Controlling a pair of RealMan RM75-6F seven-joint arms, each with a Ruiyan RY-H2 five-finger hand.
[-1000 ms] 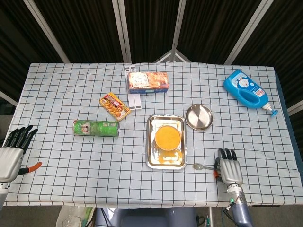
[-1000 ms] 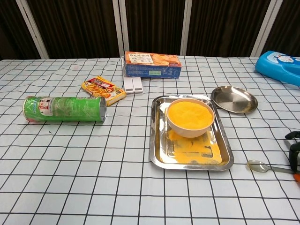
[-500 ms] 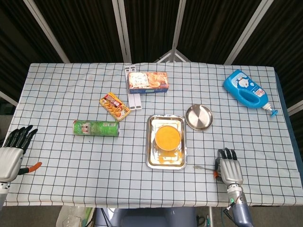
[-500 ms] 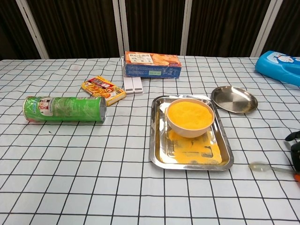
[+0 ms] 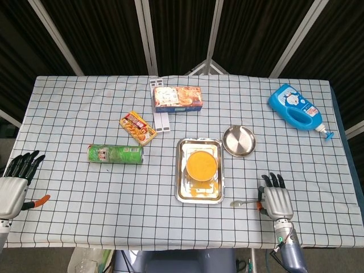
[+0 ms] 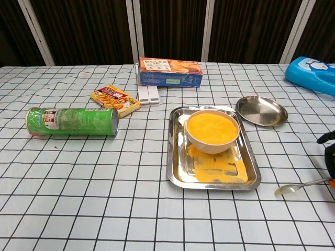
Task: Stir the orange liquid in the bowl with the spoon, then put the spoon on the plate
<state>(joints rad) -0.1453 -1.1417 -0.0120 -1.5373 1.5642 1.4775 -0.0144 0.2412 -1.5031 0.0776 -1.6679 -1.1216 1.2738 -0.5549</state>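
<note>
Change: spoon (image 5: 245, 202) now tilted, handle end raised at the right hand (image 5: 276, 201), bowl end low near the cloth; a second ago flat on the cloth; right hand slightly further up the table than before; left hand (image 5: 13, 186) unmoved
Head view, right hand: palm down at the near right of the table (image 5: 68, 114); fingers extended forward; handle of the spoon meeting the thumb side, grip itself hidden under the hand, so held or merely touched cannot be told
Head view, left hand: at the near left edge; dark fingers straight and slightly apart; nothing in it
Head view, bowl (image 5: 202, 165): full of orange liquid; inside the tray (image 5: 182, 191); orange spill on the tray floor just in front
Head view, plate (image 5: 239, 140): bare metal; just right of the tray's far corner; well apart from the spoon
Head view, rest: green can (image 5: 114, 154) on its side left of the tray; snack packet (image 5: 137, 127) and box (image 5: 178, 98) further back; blue bottle (image 5: 297, 108) far right
Chest view, spoon (image 6: 298, 186): slanting up to the right edge; bowl end just off the tray's near right corner
Chest view, right hand (image 6: 329, 154): only a dark sliver at the frame edge
</note>
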